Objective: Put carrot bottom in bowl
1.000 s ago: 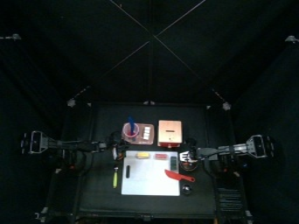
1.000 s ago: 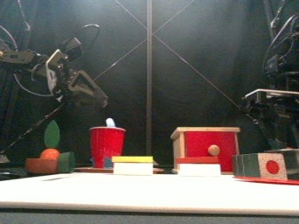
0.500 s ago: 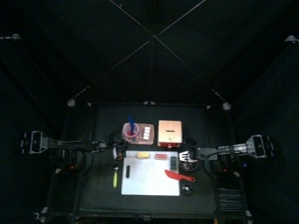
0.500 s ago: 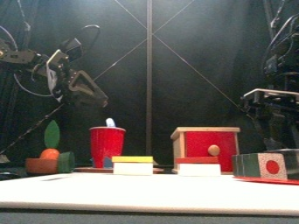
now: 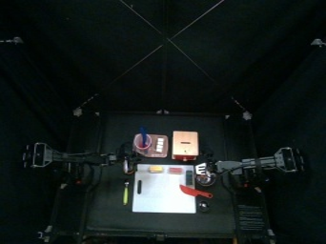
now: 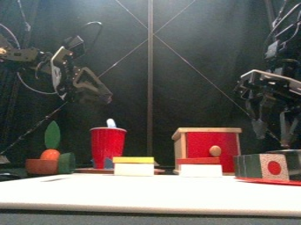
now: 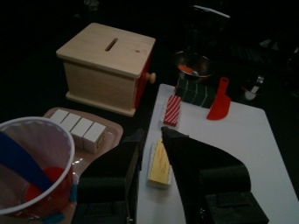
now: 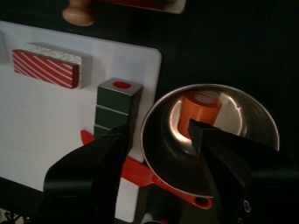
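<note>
The carrot bottom [image 8: 200, 110], a stubby orange chunk, lies inside the small round bowl [image 8: 242, 112] beside the white board. My right gripper [image 8: 165, 140] hangs over the bowl, jaws open and holding nothing. In the left wrist view the bowl [image 7: 193, 68] shows far off with orange inside it. Raised over the board's left part, my left gripper [image 7: 158, 154] also stands open and empty. From the front, the right gripper [image 6: 266, 89] hangs low and the left gripper [image 6: 84, 84] high above the table.
On the white board [image 8: 47, 114] lie a red-striped block [image 8: 47, 66], a green block with a red dot [image 8: 115, 109] and a yellow block [image 7: 158, 166]. A red curved piece [image 7: 219, 97], a wooden box [image 7: 107, 65] and a red cup [image 7: 30, 171] stand around.
My right gripper has risen a little over the bowl, still open. The left arm has barely moved.
</note>
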Tool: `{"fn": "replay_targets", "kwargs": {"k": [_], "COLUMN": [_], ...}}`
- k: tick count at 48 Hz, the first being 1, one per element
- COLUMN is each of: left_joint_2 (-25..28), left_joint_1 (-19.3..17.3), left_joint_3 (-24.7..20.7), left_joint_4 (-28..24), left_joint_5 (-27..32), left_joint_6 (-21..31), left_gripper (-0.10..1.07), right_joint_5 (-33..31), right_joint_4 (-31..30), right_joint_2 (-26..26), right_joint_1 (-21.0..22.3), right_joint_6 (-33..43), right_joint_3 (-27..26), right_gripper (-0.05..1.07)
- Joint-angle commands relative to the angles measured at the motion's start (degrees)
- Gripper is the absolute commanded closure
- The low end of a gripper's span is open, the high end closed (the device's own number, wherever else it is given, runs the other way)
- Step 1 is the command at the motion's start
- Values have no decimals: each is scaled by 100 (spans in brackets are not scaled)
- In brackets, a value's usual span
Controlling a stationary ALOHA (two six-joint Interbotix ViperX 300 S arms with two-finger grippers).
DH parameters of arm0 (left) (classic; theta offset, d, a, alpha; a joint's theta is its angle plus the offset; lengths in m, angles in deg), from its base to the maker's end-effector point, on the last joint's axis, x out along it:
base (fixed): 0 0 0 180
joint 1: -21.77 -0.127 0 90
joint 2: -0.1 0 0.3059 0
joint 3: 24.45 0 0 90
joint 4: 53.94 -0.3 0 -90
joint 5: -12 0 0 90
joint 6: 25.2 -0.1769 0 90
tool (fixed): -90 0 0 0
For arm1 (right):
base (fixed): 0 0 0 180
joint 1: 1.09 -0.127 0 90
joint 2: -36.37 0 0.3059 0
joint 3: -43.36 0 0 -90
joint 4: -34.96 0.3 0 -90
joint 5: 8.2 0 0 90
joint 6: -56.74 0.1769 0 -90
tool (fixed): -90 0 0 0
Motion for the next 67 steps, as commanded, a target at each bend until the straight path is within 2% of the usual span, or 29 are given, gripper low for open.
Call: {"fn": "replay_targets", "kwargs": {"k": [1,8,15,21,29,32,40,52,67], "left_joint_2": [-26,-62,-220,-404,-519,-510,-510,-510,-510], "left_joint_1": [70,185,422,519,527,527,536,501,457], "left_joint_3": [-185,-202,-237,-272,-255,-246,-255,-255,-272], "left_joint_4": [9,18,0,9,18,18,18,18,26], "left_joint_5": [-9,53,70,62,70,70,70,62,62], "left_joint_6": [-18,-9,-18,-9,-18,-18,-18,9,-26], "left_gripper": [30,30,30,30,30,30,30,30,30], "right_joint_5": [26,88,483,1310,2777,3103,3691,3885,3885], "right_joint_4": [-149,-501,-1345,-2145,-3753,-4219,-4992,-5528,-5247], "right_joint_2": [-167,-299,-527,-782,-958,-932,-853,-765,-571], "right_joint_1": [-70,-202,-439,-510,-466,-396,-141,-70,88], "right_joint_6": [-9,-62,-53,-70,-53,-53,-62,-62,-53], "right_joint_3": [-149,-237,-229,-185,88,211,237,62,88], "right_gripper": [13,13,13,13,14,14,14,14,14]}}
